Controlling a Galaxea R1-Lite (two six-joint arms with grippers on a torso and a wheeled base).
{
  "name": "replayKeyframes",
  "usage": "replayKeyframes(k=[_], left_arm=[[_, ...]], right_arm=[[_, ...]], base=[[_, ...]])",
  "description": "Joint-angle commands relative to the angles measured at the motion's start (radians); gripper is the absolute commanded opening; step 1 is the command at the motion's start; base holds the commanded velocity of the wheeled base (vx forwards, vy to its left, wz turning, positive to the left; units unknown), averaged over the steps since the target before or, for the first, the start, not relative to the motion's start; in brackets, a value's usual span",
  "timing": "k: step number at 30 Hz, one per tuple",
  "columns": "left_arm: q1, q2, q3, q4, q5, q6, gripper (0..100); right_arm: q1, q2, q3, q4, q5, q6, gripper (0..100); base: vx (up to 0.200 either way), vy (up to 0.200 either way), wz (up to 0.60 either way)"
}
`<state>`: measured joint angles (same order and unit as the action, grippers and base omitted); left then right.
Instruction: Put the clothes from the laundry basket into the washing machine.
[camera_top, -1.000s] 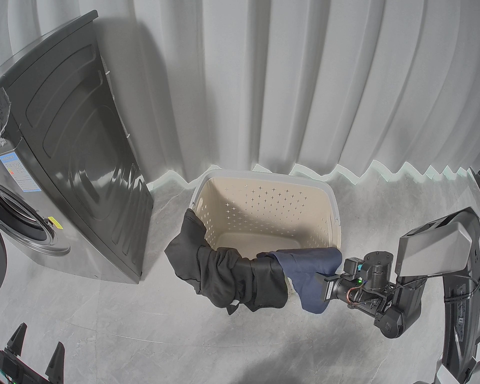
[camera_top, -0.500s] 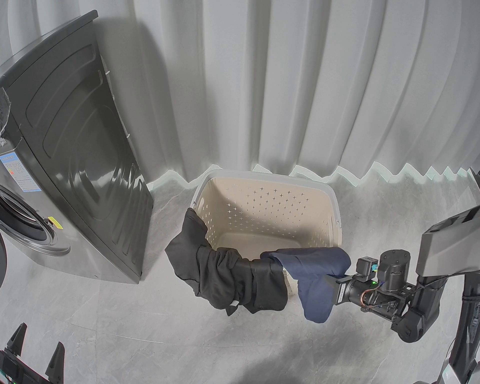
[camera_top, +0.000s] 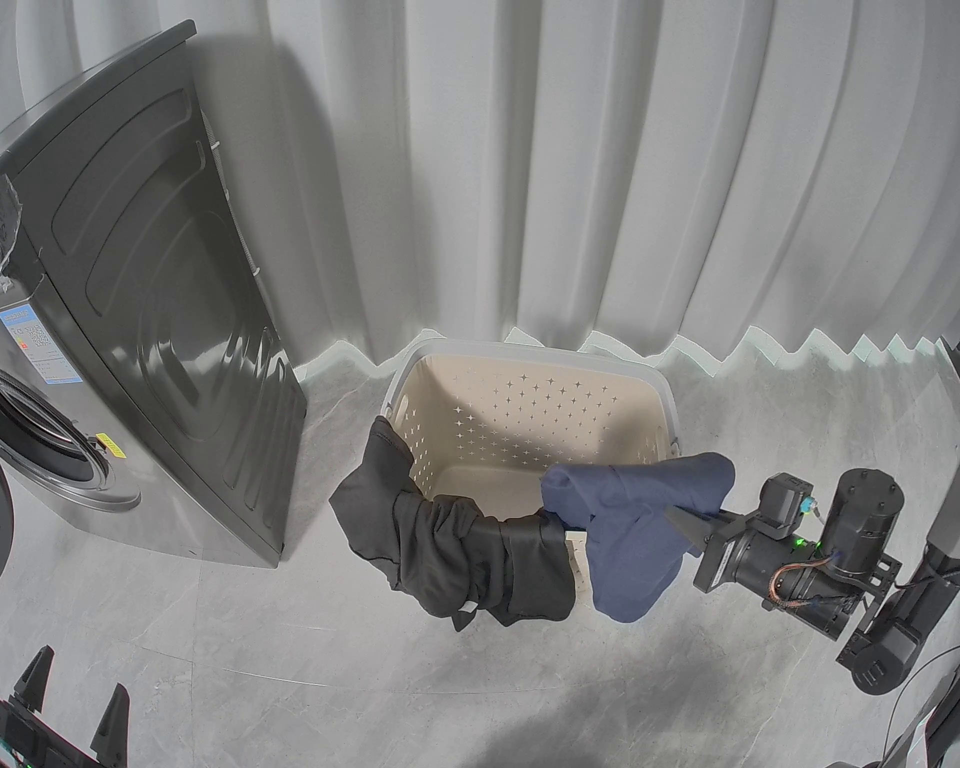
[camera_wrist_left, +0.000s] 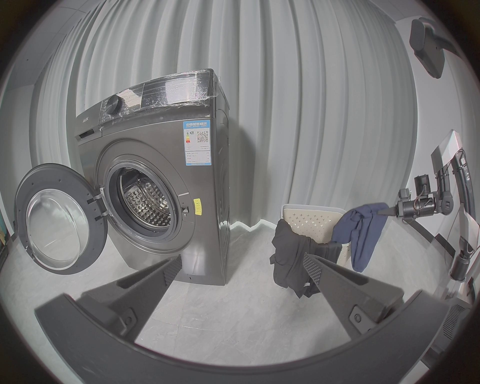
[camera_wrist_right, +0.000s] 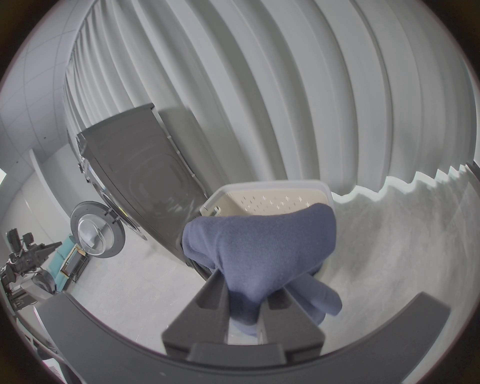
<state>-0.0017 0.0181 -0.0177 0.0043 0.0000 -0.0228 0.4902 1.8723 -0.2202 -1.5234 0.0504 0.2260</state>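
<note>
Inspecting the right gripper (camera_top: 685, 522), we find it clamped on the blue garment (camera_top: 630, 520), which hangs at the near rim of the laundry basket (camera_top: 530, 352) beside a draped black garment (camera_top: 450, 560). The left gripper (camera_top: 80, 682) rests with fingers apart.

Right gripper (camera_top: 686, 525): dark grey tapered fingers (camera_wrist_right: 292, 320). Behind the right gripper, a black cylindrical wrist housing (camera_top: 750, 565) carries a looped copper-coloured cable (camera_top: 788, 588) and a green indicator light (camera_top: 797, 543). Left gripper (camera_top: 72, 692): black triangular fingers, one screw (camera_wrist_left: 356, 316) each.
</note>
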Motion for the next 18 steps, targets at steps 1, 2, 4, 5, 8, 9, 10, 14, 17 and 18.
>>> replayKeyframes(k=[1, 2, 4, 5, 8, 9, 10, 14, 17, 18], left_arm=[[0.0, -0.017, 0.015, 0.0, 0.0, 0.0, 100], [0.0, -0.017, 0.015, 0.0, 0.0, 0.0, 100], [0.0, -0.017, 0.015, 0.0, 0.0, 0.0, 100], [0.0, -0.017, 0.015, 0.0, 0.0, 0.0, 100], [0.0, -0.017, 0.015, 0.0, 0.0, 0.0, 100], [0.0, -0.017, 0.015, 0.0, 0.0, 0.0, 100], [0.0, -0.017, 0.015, 0.0, 0.0, 0.0, 100], [0.0, -0.017, 0.015, 0.0, 0.002, 0.0, 100], [0.0, -0.017, 0.015, 0.0, 0.002, -0.002, 100], [0.0, -0.017, 0.015, 0.0, 0.0, -0.003, 100]], right_arm=[[0.042, -0.179, -0.002, 0.016, -0.004, -0.022, 0], [0.047, -0.197, -0.005, 0.026, -0.006, -0.025, 0], [0.06, -0.271, -0.022, 0.1, -0.007, -0.05, 0], [0.064, -0.317, -0.041, 0.152, -0.02, -0.068, 0], [0.071, -0.387, -0.084, 0.243, -0.041, -0.083, 0], [0.091, -0.466, -0.153, 0.362, -0.05, -0.086, 0], [0.094, -0.501, -0.182, 0.419, -0.05, -0.086, 0], [0.088, -0.625, -0.289, 0.624, -0.05, -0.085, 0], [0.08, -0.665, -0.298, 0.655, -0.05, -0.085, 0], [0.08, -0.674, -0.292, 0.66, -0.05, -0.088, 0]], base=[[0.0, 0.0, 0.0], [0.0, 0.0, 0.0], [0.0, 0.0, 0.0], [0.0, 0.0, 0.0], [0.0, 0.0, 0.0], [0.0, 0.0, 0.0], [0.0, 0.0, 0.0], [0.0, 0.0, 0.0], [0.0, 0.0, 0.0], [0.0, 0.0, 0.0]])
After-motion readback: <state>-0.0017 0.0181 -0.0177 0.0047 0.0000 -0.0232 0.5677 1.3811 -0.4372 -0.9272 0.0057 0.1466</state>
